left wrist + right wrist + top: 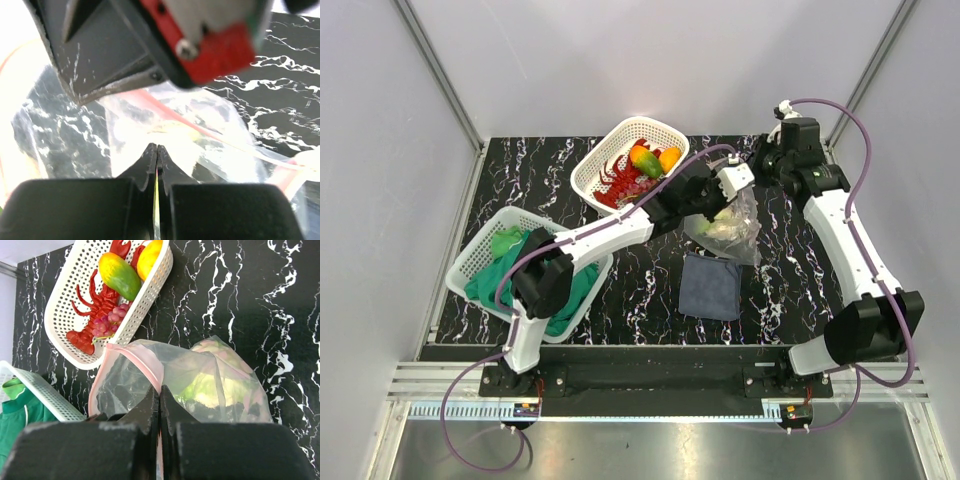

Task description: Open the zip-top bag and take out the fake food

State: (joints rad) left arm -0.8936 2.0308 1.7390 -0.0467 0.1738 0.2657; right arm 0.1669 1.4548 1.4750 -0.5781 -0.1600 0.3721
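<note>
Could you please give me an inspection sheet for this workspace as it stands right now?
Surface: black marbled table, no spills seen.
Job's things: zip-top bag held at its pink-strip edge, pale green food inside; red lobster, mango, orange fruit and grapes in the far white basket.
Clutter: folded blue-grey cloth beside the bag; green cloth in the near basket.
Grippers: left gripper and right gripper, jaws shut on the bag's edge.
Cables: purple cables loop along both arms; no snag seen.
Surroundings: plain grey walls; nothing else seen.
</note>
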